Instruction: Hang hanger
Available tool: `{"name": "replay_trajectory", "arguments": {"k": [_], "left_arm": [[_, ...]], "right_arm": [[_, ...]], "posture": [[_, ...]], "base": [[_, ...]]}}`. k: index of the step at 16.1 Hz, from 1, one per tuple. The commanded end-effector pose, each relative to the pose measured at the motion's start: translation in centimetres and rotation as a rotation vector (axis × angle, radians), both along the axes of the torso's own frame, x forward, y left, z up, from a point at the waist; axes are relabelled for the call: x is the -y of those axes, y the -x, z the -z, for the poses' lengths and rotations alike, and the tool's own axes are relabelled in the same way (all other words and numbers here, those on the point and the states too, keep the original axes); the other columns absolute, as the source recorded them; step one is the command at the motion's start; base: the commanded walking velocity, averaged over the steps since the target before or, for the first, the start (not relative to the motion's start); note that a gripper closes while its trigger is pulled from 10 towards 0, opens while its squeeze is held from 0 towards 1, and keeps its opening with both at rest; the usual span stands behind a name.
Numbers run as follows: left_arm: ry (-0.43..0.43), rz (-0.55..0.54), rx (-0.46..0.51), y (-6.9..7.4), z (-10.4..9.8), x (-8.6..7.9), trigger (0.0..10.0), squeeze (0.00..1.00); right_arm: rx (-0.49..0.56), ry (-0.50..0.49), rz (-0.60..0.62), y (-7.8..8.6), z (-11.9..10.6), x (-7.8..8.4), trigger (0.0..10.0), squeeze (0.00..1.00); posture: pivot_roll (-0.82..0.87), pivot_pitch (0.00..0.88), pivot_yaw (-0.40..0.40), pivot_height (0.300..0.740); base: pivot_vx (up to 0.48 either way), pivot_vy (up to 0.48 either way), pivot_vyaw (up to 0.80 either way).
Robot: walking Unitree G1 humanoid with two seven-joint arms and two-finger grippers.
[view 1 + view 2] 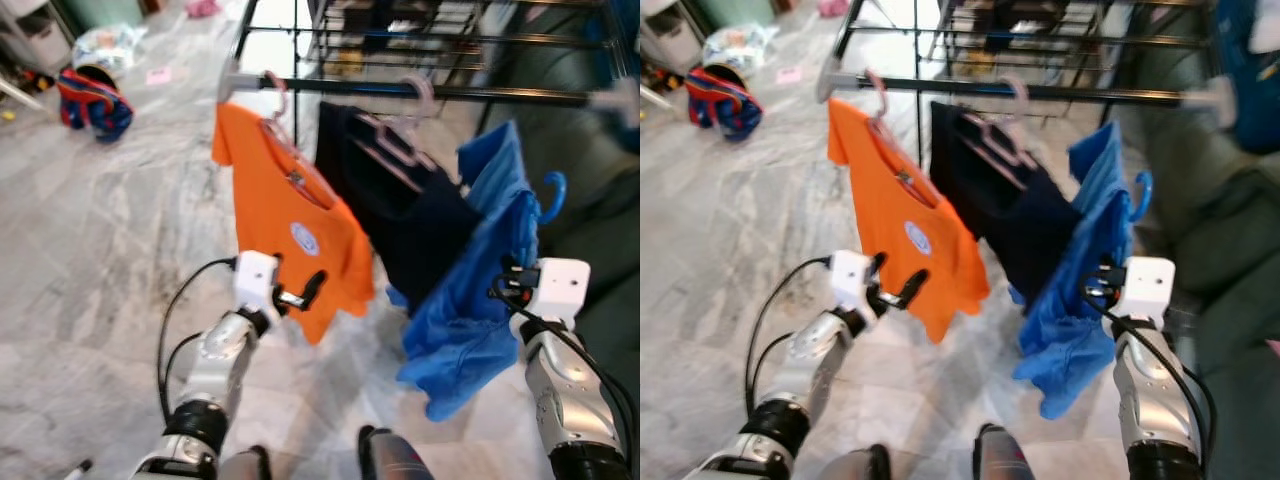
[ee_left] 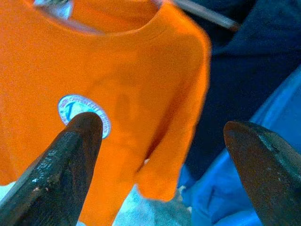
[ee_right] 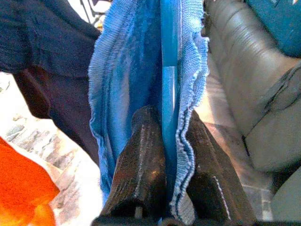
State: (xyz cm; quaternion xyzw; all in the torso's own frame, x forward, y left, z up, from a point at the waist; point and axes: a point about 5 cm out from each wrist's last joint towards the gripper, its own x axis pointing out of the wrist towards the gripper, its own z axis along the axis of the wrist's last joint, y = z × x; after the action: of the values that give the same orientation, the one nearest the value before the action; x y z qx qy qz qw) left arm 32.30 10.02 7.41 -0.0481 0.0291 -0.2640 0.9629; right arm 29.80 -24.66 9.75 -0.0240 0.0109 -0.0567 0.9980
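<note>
A blue hanger [image 3: 169,70] carries a blue shirt [image 1: 480,290], and its hook [image 1: 553,195] stands free below and to the right of the black rail [image 1: 480,95]. My right gripper [image 1: 510,280] is shut on the hanger through the cloth, seen close up in the right wrist view [image 3: 169,117]. An orange shirt [image 1: 290,230] and a dark navy shirt [image 1: 410,220] hang from the rail on pink hangers. My left gripper [image 1: 305,290] is open just in front of the orange shirt's lower hem, holding nothing; its fingers [image 2: 70,150] frame the shirt.
A grey sofa [image 1: 600,240] stands close on the right. Black wire shelves [image 1: 420,40] sit behind the rail. A red and blue bag [image 1: 92,100] and other clutter lie on the marble floor [image 1: 100,260] at the far left.
</note>
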Motion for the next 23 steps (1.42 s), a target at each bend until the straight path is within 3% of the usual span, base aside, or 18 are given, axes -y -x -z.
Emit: {"name": "replay_trajectory", "arguments": {"k": [1,10,19,23], "left_arm": [[-0.003,-0.02,-0.029,0.2,0.6,-1.1,10.0,0.0],[-0.006,0.01,-0.025,0.2,0.6,-0.8,10.0,0.0],[-0.013,0.023,-0.039,0.6,1.2,-0.3,10.0,0.0],[-0.004,0.018,-0.053,1.0,1.7,-0.5,10.0,0.0]], "right_arm": [[0.017,-0.001,-0.021,0.0,-0.3,-0.2,10.0,0.0],[0.093,0.008,-0.04,-0.8,-2.4,-0.5,10.0,0.0],[0.075,0.005,-0.051,-0.7,-1.9,-1.0,10.0,0.0],[0.071,-0.011,-0.055,-0.6,-1.6,-1.8,10.0,0.0]], "posture": [[-0.15,0.216,0.015,0.74],[-0.15,0.205,0.014,0.74],[-0.16,0.204,0.0,0.74],[-0.15,0.211,0.0,0.74]], "base": [[0.0,0.0,0.0],[0.218,0.0,0.0],[0.326,0.0,-0.12],[0.0,0.0,-0.29]]}}
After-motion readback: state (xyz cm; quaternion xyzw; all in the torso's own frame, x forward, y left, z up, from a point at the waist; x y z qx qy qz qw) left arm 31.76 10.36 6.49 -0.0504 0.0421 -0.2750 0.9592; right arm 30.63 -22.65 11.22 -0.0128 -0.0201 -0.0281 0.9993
